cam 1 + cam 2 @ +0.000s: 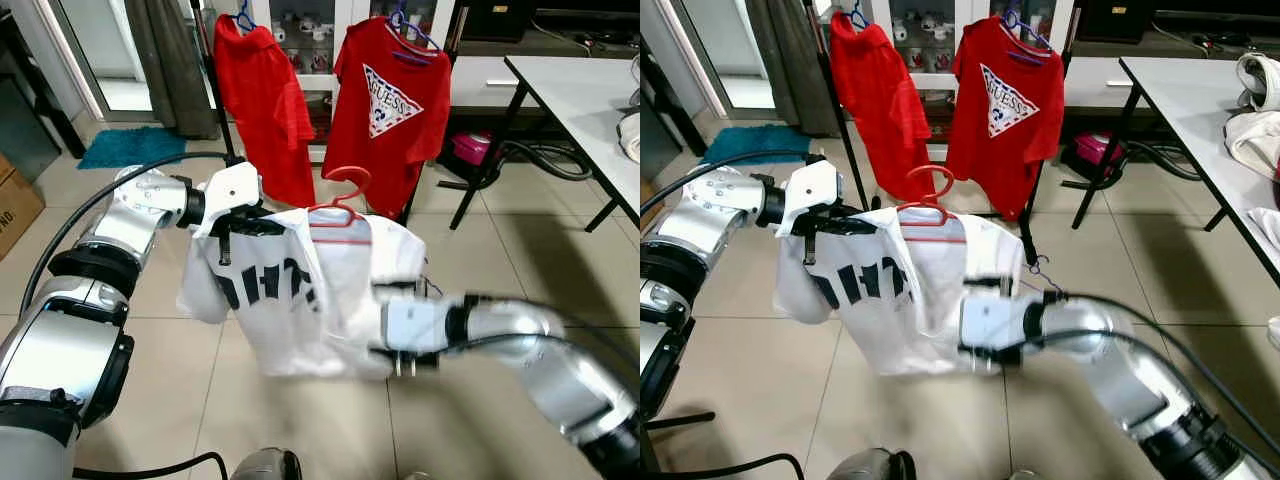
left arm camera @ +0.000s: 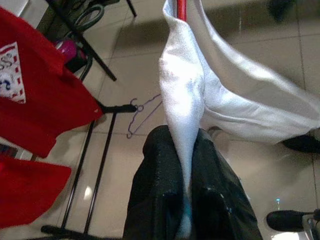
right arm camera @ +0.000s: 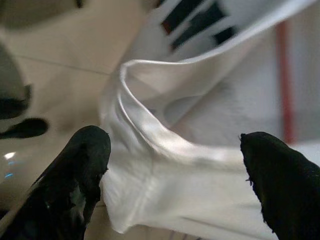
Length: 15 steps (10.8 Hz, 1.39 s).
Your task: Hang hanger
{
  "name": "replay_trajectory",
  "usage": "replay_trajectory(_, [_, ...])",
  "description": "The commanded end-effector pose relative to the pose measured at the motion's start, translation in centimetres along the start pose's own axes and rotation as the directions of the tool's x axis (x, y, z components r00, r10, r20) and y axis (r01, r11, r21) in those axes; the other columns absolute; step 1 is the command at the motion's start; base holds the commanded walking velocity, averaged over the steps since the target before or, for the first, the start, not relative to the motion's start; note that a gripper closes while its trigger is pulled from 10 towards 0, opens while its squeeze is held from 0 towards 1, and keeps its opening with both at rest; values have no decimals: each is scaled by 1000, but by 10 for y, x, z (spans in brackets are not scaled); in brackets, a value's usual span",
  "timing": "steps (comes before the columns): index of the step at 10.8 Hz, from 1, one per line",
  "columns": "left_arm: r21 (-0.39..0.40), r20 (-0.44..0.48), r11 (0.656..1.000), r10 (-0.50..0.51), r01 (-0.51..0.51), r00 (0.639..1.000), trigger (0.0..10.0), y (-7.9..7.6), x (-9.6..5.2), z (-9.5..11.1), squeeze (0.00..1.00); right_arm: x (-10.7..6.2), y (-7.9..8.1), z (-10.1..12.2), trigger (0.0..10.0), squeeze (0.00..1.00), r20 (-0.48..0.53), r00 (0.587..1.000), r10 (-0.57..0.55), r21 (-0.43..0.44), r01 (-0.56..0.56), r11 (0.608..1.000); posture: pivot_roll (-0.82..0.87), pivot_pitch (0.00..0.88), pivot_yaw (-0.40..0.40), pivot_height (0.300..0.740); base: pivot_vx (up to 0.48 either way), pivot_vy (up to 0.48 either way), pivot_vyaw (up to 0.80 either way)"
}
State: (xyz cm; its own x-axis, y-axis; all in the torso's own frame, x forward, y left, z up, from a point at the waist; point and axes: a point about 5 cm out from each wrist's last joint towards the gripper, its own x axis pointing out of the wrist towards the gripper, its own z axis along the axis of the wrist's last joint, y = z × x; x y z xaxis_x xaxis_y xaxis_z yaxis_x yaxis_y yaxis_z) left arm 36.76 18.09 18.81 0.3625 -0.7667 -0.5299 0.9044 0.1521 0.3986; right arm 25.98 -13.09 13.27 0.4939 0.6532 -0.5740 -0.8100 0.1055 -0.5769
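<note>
A white T-shirt [image 1: 300,300] with black print hangs on a red hanger [image 1: 340,195], held up in front of me. My left gripper [image 1: 232,232] is shut on the shirt's shoulder at the hanger's end; in the left wrist view the cloth is pinched between its fingers [image 2: 160,170]. My right gripper [image 3: 175,170] is open at the shirt's neckline, with the cloth lying between its spread fingers [image 3: 80,165]; that arm [image 1: 500,330] is blurred. Behind stands a black clothes rack [image 1: 215,90] carrying two red shirts [image 1: 385,100] on hangers.
A white table [image 1: 580,90] with black legs stands on the right. A thin loose hanger [image 1: 1040,270] lies at the rack's foot. A teal mat [image 1: 130,145] and a cardboard box [image 1: 15,205] are on the left. Tiled floor lies below me.
</note>
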Motion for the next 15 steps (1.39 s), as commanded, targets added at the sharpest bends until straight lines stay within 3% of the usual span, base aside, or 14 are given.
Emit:
replay_trajectory(1, [42,13,999,28,-28,1000,0,9,-3,11,0,-5,-10,6,10000,1000,31,999,-38,-3,38,999,-156,0,74,740,0,0,0])
replay_trajectory(2, [30,58,999,15,-17,998,0,8,-2,15,0,-10,-12,12,10000,1000,93,995,-19,48,15,999,-154,0,70,740,0,0,0])
replay_trajectory(3, [23,151,999,-48,45,987,0,5,-4,21,0,-23,-33,20,10000,1000,195,975,-111,127,87,988,-155,0,69,740,0,0,0])
replay_trajectory(4, [45,201,994,-110,103,973,0,0,-6,24,0,-37,-58,20,10000,1000,222,951,-216,182,177,967,-157,0,70,740,0,0,0])
replay_trajectory(5, [79,193,986,-158,146,968,0,-4,-8,23,0,-44,-74,15,10000,0,210,947,-244,214,199,956,-157,0,67,740,0,0,0])
replay_trajectory(6, [106,186,979,-190,173,964,0,-8,-8,22,0,-46,-82,13,10000,0,204,945,-255,223,209,952,-155,0,65,740,0,0,0])
replay_trajectory(8, [131,185,971,-223,200,957,0,-11,-7,24,0,-44,-82,16,10000,0,258,946,-195,260,127,957,-149,0,58,740,0,0,0])
replay_trajectory(9, [140,204,969,-228,202,952,0,-12,-5,27,0,-38,-76,21,8980,0,319,941,-111,281,18,959,-148,0,55,740,0,0,0])
replay_trajectory(10, [157,220,970,-220,188,950,0,-11,-4,32,0,-32,-68,26,0,0,375,926,-29,298,-91,950,-147,0,53,740,0,0,0])
replay_trajectory(13, [143,235,982,-158,126,959,0,-4,-5,35,0,-32,-57,27,0,0,412,909,52,338,-206,918,-148,0,48,740,0,0,0])
replay_trajectory(15, [128,233,987,-121,93,965,0,-2,-7,34,0,-31,-57,31,0,0,433,900,53,351,-222,910,-151,0,45,740,0,0,0])
